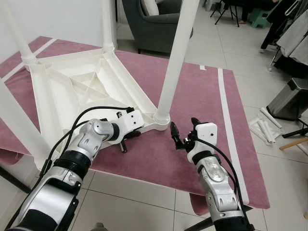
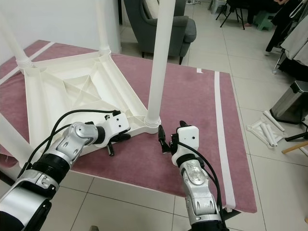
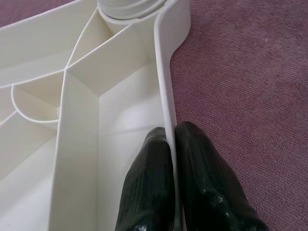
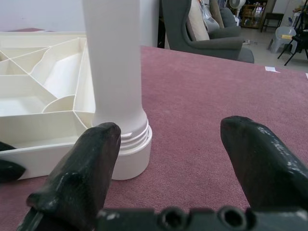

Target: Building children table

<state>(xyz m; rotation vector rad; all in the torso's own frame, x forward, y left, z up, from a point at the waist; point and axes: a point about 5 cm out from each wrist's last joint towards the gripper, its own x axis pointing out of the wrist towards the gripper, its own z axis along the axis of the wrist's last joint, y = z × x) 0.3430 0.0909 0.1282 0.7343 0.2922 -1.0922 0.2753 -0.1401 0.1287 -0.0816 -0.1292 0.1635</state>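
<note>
A white children's table (image 1: 82,89) lies upside down on a mauve cloth-covered table standing on pale floor tiles (image 1: 279,173), its legs pointing up. At the corner nearest the robot, the left gripper (image 1: 129,139) pinches the table's thin rim (image 3: 166,96) between its black fingers (image 3: 149,183), while the right gripper (image 1: 182,134) hovers just beside the near leg (image 1: 175,57) with its fingers spread wide. Beyond the table stands a grey armchair (image 1: 156,24), and well off to the right of it are a steel bin (image 1: 291,98) and a few white tubes (image 1: 264,127) on the tiles.
</note>
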